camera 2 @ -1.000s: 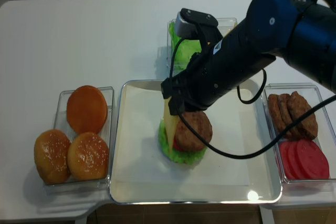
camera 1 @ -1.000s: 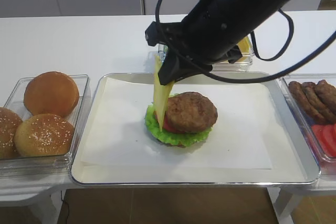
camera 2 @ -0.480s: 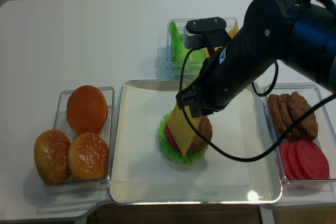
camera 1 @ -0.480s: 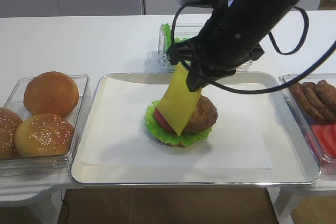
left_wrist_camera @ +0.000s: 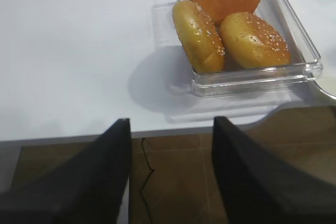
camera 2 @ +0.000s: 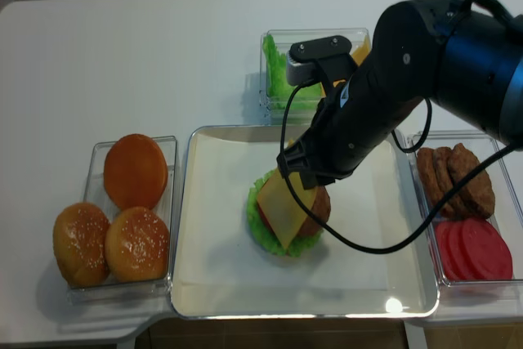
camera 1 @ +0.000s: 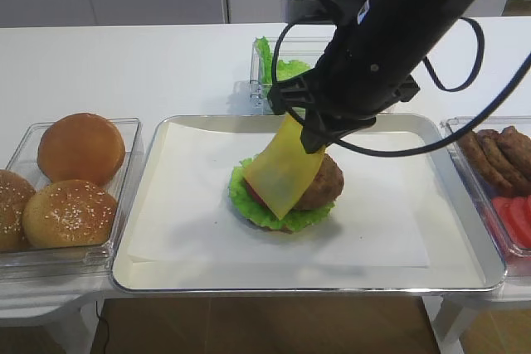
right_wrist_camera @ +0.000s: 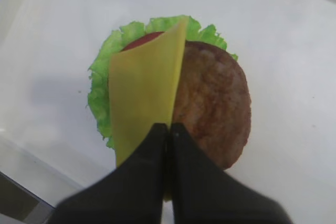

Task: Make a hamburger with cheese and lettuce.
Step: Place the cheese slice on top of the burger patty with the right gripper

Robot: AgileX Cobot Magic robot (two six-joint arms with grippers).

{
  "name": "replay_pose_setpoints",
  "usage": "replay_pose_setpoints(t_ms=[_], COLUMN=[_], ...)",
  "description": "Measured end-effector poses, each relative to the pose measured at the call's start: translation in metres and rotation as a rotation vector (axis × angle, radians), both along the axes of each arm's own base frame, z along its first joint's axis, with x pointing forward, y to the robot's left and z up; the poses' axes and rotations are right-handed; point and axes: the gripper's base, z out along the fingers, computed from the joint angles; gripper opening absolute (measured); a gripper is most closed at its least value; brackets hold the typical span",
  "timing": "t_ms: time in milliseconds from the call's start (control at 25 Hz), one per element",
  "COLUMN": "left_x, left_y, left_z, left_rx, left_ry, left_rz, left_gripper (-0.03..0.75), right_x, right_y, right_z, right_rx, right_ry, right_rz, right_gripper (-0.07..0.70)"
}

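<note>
Left end effector (left_wrist_camera: pixel 168 174) spread wide off the counter (left_wrist_camera: pixel 68 51) edge near sesame buns (left_wrist_camera: pixel 231 30); right end effector (right_wrist_camera: pixel 168 132) clenched on the cheese (right_wrist_camera: pixel 144 87), draped aslant over the hamburger (right_wrist_camera: pixel 210 103) on the tray (camera 1: pixel 465 263)

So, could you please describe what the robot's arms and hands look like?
The right arm is thick, glossy and dark, nearly black, with black cables looping beside it and a silver-grey camera block near the wrist. The right hand ends in two slim matte-black fingers. The left hand shows two broad, dark, tapering fingers.
</note>
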Motion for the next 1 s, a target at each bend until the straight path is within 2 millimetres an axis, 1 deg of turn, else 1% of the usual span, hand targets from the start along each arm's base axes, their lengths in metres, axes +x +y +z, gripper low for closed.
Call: replay_pose_setpoints(t_ms=[240,480,760,1000], left_x=[0.0,0.0,0.0,0.0], left_y=[0.0,0.0,0.0,0.0], left_z=[0.0,0.0,0.0,0.0], left_rx=[0.0,0.0,0.0,0.0], left_ry=[0.0,0.0,0.0,0.0], left_rz=[0.0,0.0,0.0,0.0], left_gripper=[0.37,0.369,0.37,0.37], right_x=[0.003,0.004,0.005,0.007], right_y=[0.0,-0.003,-0.004,-0.002], right_z=[-0.008,-0.009,-0.01,-0.018], right_rx=[-0.028,-0.073,-0.081,-0.092], right_ry=[0.015,0.001,0.001,0.029], right_rz=[-0.002,0.0,0.0,-0.006], right_gripper=[0.002,0.002,0.002,0.006])
